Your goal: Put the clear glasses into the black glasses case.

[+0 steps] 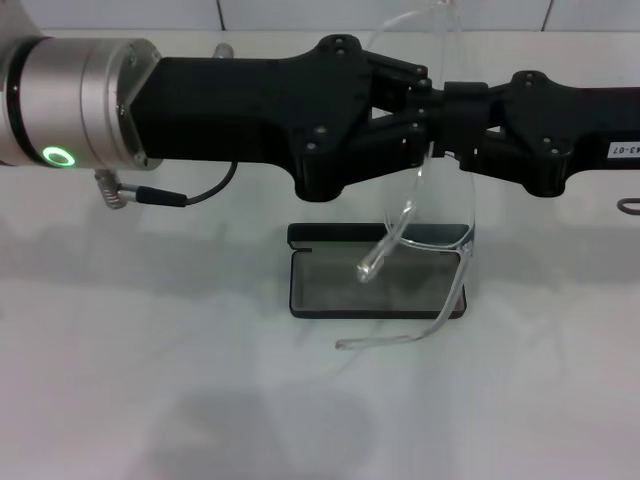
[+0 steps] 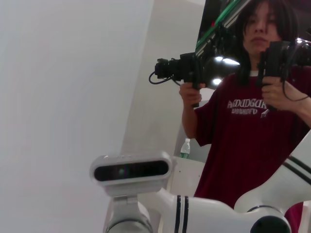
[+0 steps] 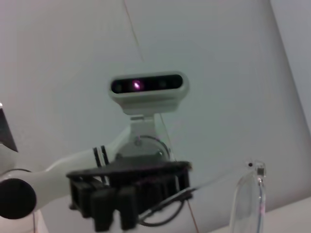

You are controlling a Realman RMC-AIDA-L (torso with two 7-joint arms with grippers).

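The left gripper (image 1: 428, 100) and the right gripper (image 1: 450, 120) meet high above the table (image 1: 150, 380), reaching in from opposite sides in the head view; both sets of dark fingers come together at the same spot on the clear glasses (image 1: 440, 230), and both appear pressed onto the transparent frame, pinching it between them, though the black linkages overlap so closely there that the exact contact of each pad is hard to separate; the left arm's silver wrist ring with its green light (image 1: 58, 155) sits at the far left, a thin black cable (image 1: 190, 195) looping beneath it.

The glasses hang from that shared grip, held off the table; the lens curves downward and one thin clear arm ends over the tray, the other sweeping out past the case's near edge; in the right wrist view a curved piece of the clear glasses (image 3: 248, 199) shows beside a black finned part (image 3: 129, 191) and the left arm's wrist camera (image 3: 147, 90).

The black glasses case (image 1: 320, 300) lies open on the table directly beneath the glasses, its grey lining facing up, its lid (image 1: 330, 236) folded back on the far side.

The left wrist view shows a person in a dark red shirt (image 2: 252, 141) holding handheld controllers.
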